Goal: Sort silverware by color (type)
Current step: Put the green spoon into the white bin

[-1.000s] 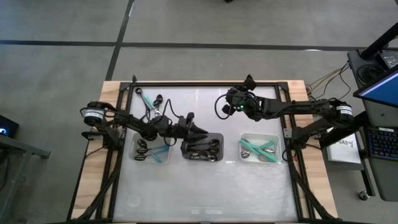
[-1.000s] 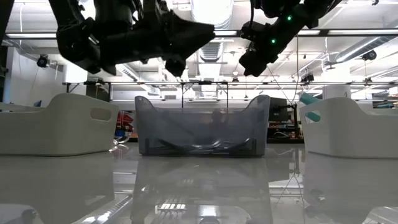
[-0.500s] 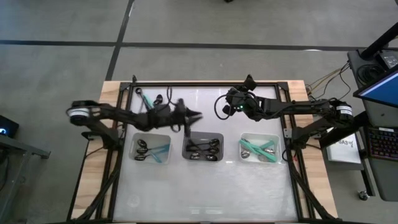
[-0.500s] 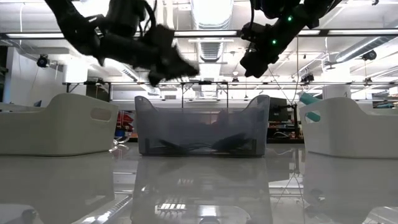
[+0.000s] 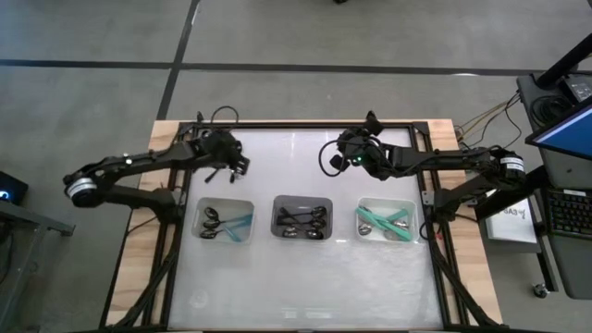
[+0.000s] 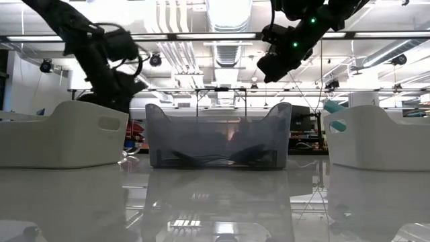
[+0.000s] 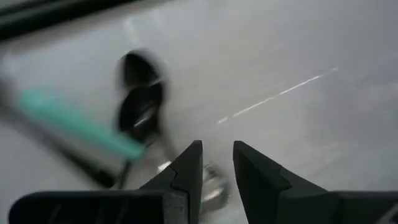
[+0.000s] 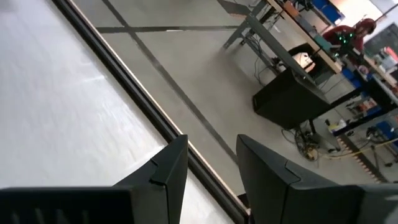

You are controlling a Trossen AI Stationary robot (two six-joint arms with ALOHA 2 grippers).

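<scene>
1. Swinging back from above the middle tray (image 5: 302, 218), the left pincer (image 5: 239, 166) now hangs over the far-left part of the glossy white surface (image 5: 305, 273); the right arm has not moved.
2. Left pincer fingers (image 7: 188, 171) stand slightly parted with nothing between them, just above loose spoons: a black spoon (image 7: 138, 102) and a mint-green plastic spoon (image 7: 74, 124), blurred, its handle lying slantwise.
3. Right pincer (image 5: 340, 159) hovers over the far middle of the surface, fingers (image 8: 168, 168) apart and empty.
4. Three rectangular trays sit in a row near the centre; the middle tray is translucent grey, the outer two white.
5. Left tray (image 5: 223, 222) holds dark spoons and light-blue utensils.
6. Middle tray holds dark and shiny spoons, mostly lying along the row.
7. Right tray (image 5: 387, 222) holds mint-green spoons lying diagonally, with some metal ones; one green handle (image 6: 332, 107) pokes above its rim.
</scene>
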